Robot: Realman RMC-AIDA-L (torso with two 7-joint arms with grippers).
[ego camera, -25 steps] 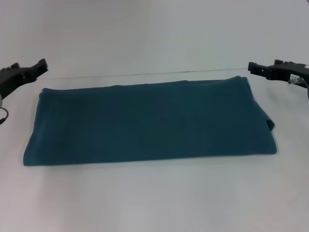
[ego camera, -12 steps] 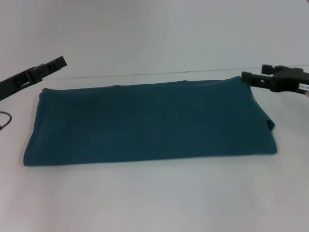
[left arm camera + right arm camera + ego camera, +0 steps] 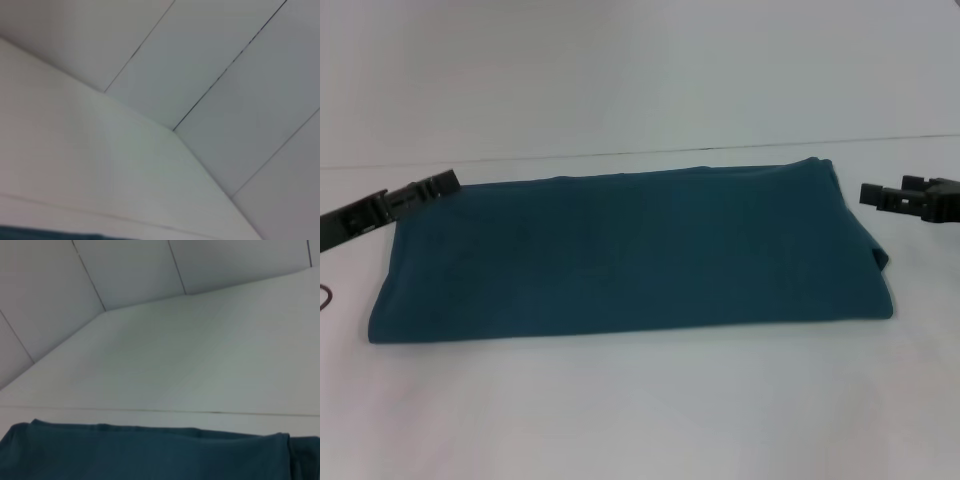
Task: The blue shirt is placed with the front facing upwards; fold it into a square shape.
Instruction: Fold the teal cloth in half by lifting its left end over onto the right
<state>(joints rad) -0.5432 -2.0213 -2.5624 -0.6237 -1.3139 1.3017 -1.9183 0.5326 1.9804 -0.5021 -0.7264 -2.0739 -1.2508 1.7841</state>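
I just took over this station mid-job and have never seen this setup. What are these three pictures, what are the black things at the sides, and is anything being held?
The wide picture comes from a camera on the robot's head, looking down at a white table. The other two come from cameras on its wrists. The black pieces are its two grippers: the left gripper reaches in over the far left corner of the blue shirt, and the right gripper hangs just off the shirt's far right corner. The shirt lies flat, already folded into a long band with its plain side up. Nothing looks held; the right gripper's fingers are open, but whether the left one's are open or shut cannot be made out. The right wrist picture shows the shirt's far edge and the wall; the left one shows mostly table and wall.
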